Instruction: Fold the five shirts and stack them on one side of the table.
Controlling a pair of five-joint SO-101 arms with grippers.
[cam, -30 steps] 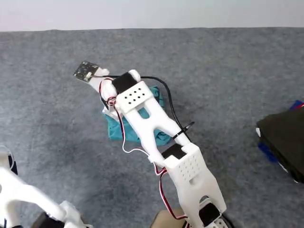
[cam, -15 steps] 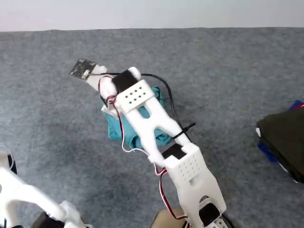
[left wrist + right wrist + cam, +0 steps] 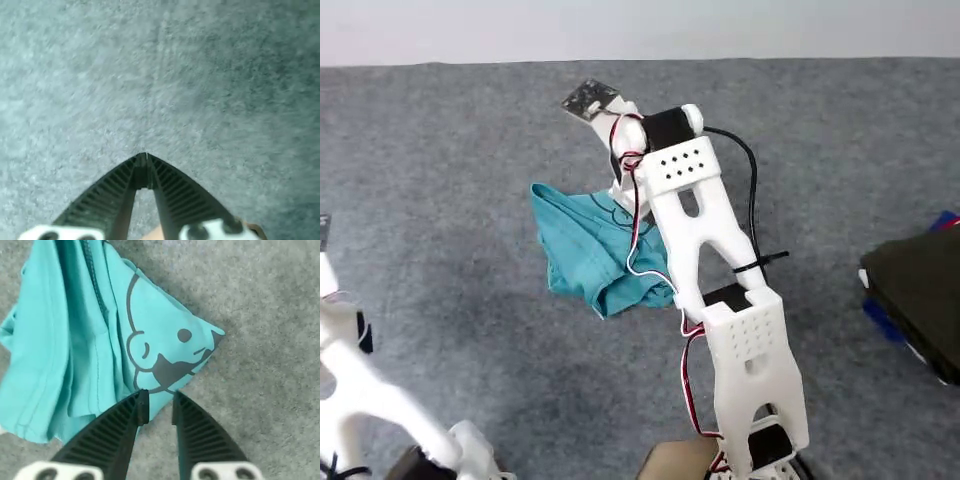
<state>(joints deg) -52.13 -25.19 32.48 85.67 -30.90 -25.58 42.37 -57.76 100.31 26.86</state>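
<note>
left wrist view: left gripper (image 3: 145, 161) pressed together, tips meeting, nothing between them, over bare grey table (image 3: 210, 75) toward the near left corner. right wrist view: right gripper (image 3: 158, 402) has its jaws parted by a narrow gap. no cloth is pinched that i can see. the tips sit just over one edge of the teal shirt (image 3: 70, 345), beside its printed corner.

risks (my judgement):
- gap is narrow. coming down like this, the tips may catch only the top layer or shove the cloth, and the bundle would drag and bunch further.
- cloth lies several layers deep. biting them all would lift a lump and open nothing.
- only one arm is at the shirt. a pull from one edge would likely swing it round rather than flatten it.
- wires (image 3: 638, 240) on the right arm (image 3: 692, 215) hang low over the cloth and could snag a fold.

shirt: about mid-table, well apart from every edge, crumpled, not folded. the near end is rolled into a thick bunch. the middle is creased, with a dark seam line. the far side is flatter and runs to a pointed corner. a dark cartoon face print (image 3: 162, 352) shows on the flat panel. looks thin and limp. dark pile (image 3: 918, 285), which i take for the stack, sits at the right edge, well apart.
</note>
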